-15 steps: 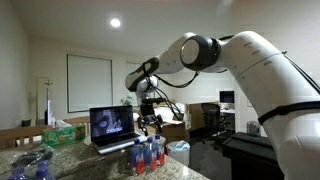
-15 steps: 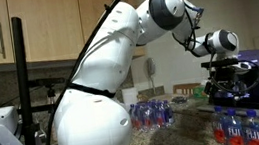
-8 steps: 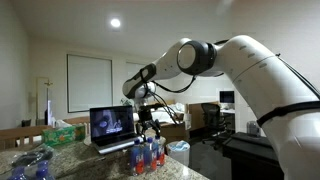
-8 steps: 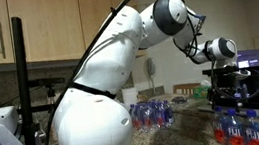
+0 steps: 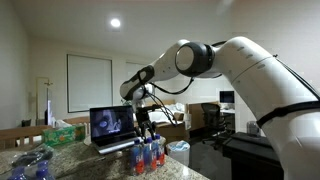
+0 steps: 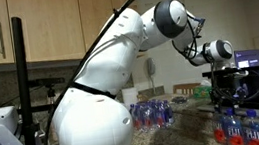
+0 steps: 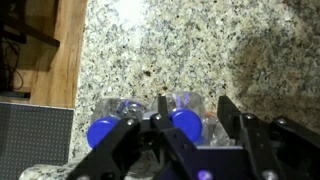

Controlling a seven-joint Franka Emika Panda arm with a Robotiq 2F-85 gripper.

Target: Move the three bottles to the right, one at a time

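Three small clear bottles with blue caps and red-and-blue labels stand close together on the granite counter, seen in both exterior views. My gripper hangs tilted just over them. In the wrist view two blue caps show. One bottle sits between my fingers, and another bottle stands just outside the gripper. The jaws stand partly narrowed on either side of the bottle. I cannot tell whether they press on it. The third bottle is hidden in the wrist view.
An open laptop stands right behind the bottles. A green tissue box and a clear bluish bundle of bottles lie further along the counter. A wooden floor lies below the granite.
The gripper has come down onto the group of bottles, and its jaws have narrowed from wide open to either side of one bottle. The bottles have not moved.
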